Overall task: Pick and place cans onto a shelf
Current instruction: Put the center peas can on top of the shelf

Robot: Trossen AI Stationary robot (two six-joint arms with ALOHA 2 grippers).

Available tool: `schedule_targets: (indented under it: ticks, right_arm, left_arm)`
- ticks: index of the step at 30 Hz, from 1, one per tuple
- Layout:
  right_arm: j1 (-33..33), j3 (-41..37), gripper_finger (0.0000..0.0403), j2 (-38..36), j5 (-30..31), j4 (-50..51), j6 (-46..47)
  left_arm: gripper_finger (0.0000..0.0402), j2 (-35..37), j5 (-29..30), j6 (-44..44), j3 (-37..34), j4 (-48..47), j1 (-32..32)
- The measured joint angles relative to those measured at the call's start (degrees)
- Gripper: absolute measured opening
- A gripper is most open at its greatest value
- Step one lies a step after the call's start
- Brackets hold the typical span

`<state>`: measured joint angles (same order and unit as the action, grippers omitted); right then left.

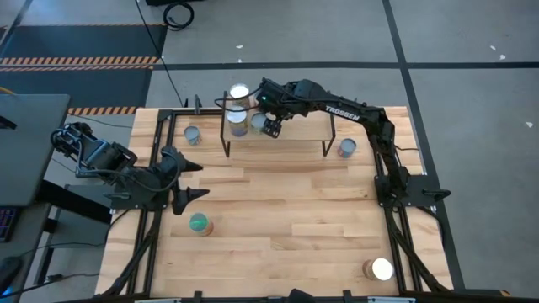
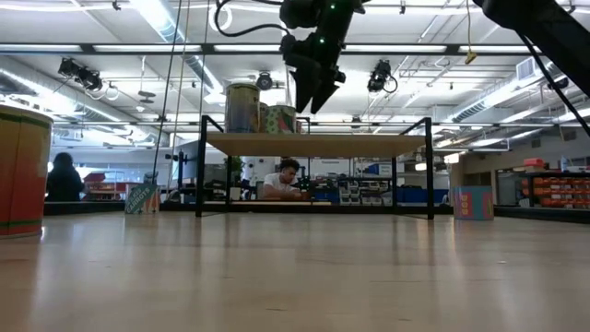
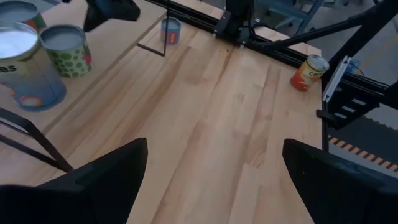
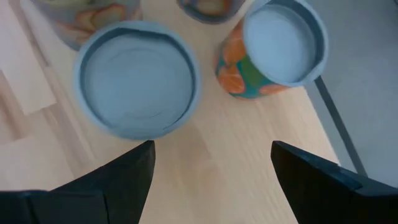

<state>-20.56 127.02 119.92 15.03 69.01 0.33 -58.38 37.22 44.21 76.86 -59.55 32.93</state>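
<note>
A big can (image 2: 20, 171) is cut off by the low view's edge.

shelf (image 1: 290, 133) holds cans (image 1: 239, 123); table (image 1: 278, 210) holds more.

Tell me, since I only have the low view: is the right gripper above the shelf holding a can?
Observer: No. The right wrist view shows the right gripper with its jaws open and empty, over a round silver-topped can on the raised light-wood shelf.
Operator: Cans on the table?
Observer: Four: left can, right can, green-topped can, corner can.
Operator: Left arm?
Observer: The left gripper waits at the table's left edge, jaws open.
</note>
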Motion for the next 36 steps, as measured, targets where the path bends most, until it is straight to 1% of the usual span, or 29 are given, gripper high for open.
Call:
schedule_targets:
  ticks: [3,7,11,15,16,19,23,27,30,32,36]
  right_arm:
    - [0.00,0.66,0.0327,-0.68,0.06,0.97,-0.58]
    - [-0.09,1.60,0.0327,-4.83,-0.16,0.72,-0.56]
    - [-0.33,1.66,0.0327,-6.84,-5.13,-5.01,0.09]
    - [-0.22,0.68,0.0327,-6.27,-4.80,-11.96,0.91]
    - [-0.09,0.15,0.0327,-5.84,-4.66,-14.12,1.06]
    - [-0.07,-2.06,0.0327,-4.29,-3.18,-14.04,1.18]
    - [-0.49,-5.20,0.0327,-3.93,-3.14,-14.39,1.24]
    - [-0.74,-8.01,0.0327,-3.71,-4.38,-16.14,0.84]
    - [-0.68,-8.80,0.0327,-3.67,-4.54,-16.84,1.34]
    - [-0.68,-9.86,0.0327,-3.69,-4.49,-17.80,1.19]
    - [-0.68,-11.79,0.0327,-3.89,-2.13,-17.41,1.64]
  left_arm:
    - [0.0380,0.47,0.48,-0.07,0.00,0.19,0.00]
    - [0.0380,1.76,1.76,-1.51,0.00,0.89,-0.02]
    - [0.0380,2.70,6.01,-6.65,0.00,4.16,-1.06]
    - [0.0380,2.71,10.85,-15.46,0.00,9.39,-4.26]
    - [0.0380,2.73,11.09,-17.44,0.00,10.66,-5.14]
    - [0.0380,3.47,11.08,-18.49,0.02,12.89,-7.23]
    - [0.0380,6.79,11.44,-18.18,0.00,13.74,-6.99]
    - [0.0380,9.75,12.78,-22.50,0.02,14.03,-7.59]
    - [0.0380,11.36,14.86,-23.95,0.01,13.95,-8.11]
    - [0.0380,12.21,15.10,-24.80,0.02,13.92,-8.07]
    - [0.0380,13.32,13.99,-26.46,0.02,13.54,-7.96]
